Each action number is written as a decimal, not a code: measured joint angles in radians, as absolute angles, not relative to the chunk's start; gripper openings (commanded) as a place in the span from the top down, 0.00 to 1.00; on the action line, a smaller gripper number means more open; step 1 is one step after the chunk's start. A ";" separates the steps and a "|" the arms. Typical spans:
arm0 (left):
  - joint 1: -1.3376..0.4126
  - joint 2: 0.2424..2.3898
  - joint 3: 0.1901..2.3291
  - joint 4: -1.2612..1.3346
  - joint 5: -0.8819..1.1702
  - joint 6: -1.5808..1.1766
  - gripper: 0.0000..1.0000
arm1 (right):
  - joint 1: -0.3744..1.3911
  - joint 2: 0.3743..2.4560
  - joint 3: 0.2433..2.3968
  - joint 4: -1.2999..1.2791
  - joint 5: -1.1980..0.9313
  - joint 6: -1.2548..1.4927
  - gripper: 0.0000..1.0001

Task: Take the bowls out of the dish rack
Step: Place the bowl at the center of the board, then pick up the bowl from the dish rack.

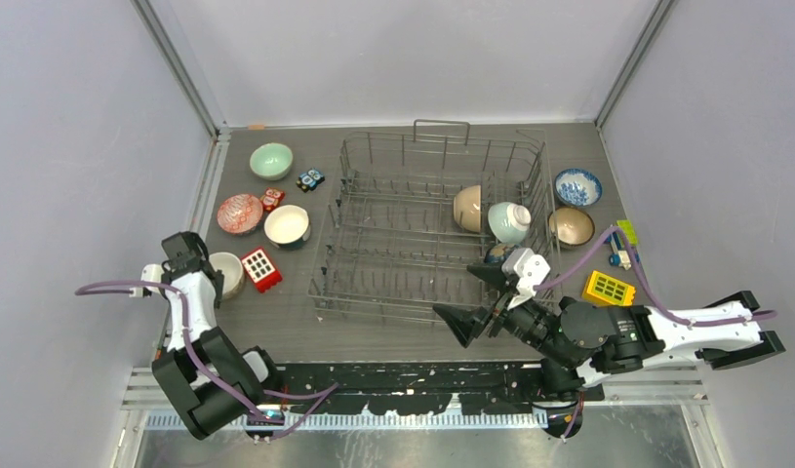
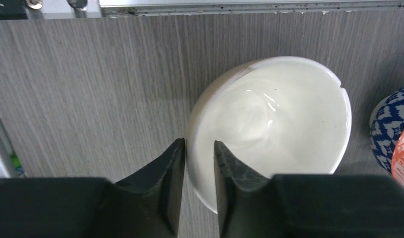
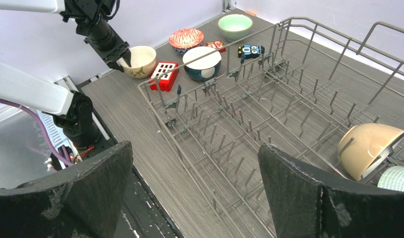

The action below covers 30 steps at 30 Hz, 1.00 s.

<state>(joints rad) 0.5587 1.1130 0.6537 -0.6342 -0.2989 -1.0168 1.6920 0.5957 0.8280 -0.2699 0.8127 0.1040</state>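
six bowls [image 1: 271, 161] lie outside the dish rack [image 1: 374, 292], tan bowl [image 1: 466, 208] and white-teal bowl [image 1: 508, 221] inside it; left gripper [image 2: 199, 163] barely parted astride cream bowl [image 2: 274, 124] rim, grip unclear; right gripper [image 3: 195, 146] wide, empty.

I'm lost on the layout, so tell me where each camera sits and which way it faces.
Top external: above and behind the arms, looking down on the dish rack; both arms show.
Left wrist: on the left arm, looking down at a cream bowl; the left pincer straddles the rim.
Right wrist: on the right arm, looking across the dish rack toward the left arm; the open right pincer shows.
Shared: all three show the cream bowl.
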 measured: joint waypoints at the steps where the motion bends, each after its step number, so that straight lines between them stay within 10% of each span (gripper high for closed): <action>1: 0.559 1.115 0.649 -0.624 -0.295 -1.018 0.63 | 1.692 0.601 0.828 -0.270 0.814 0.103 0.00; 12: 0.559 1.047 0.648 -0.625 -0.256 -1.007 0.16 | 1.692 0.654 0.843 -0.275 0.814 0.088 0.00; 30: 0.321 0.770 1.019 -0.769 -0.202 -0.788 0.00 | 1.567 0.922 1.103 -0.378 0.703 0.078 0.00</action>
<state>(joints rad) 0.3206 0.7704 1.0191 -0.7689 -0.2016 -0.7883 1.5669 0.9222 1.1030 -0.3779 0.7033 0.0780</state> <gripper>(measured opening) 0.994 0.996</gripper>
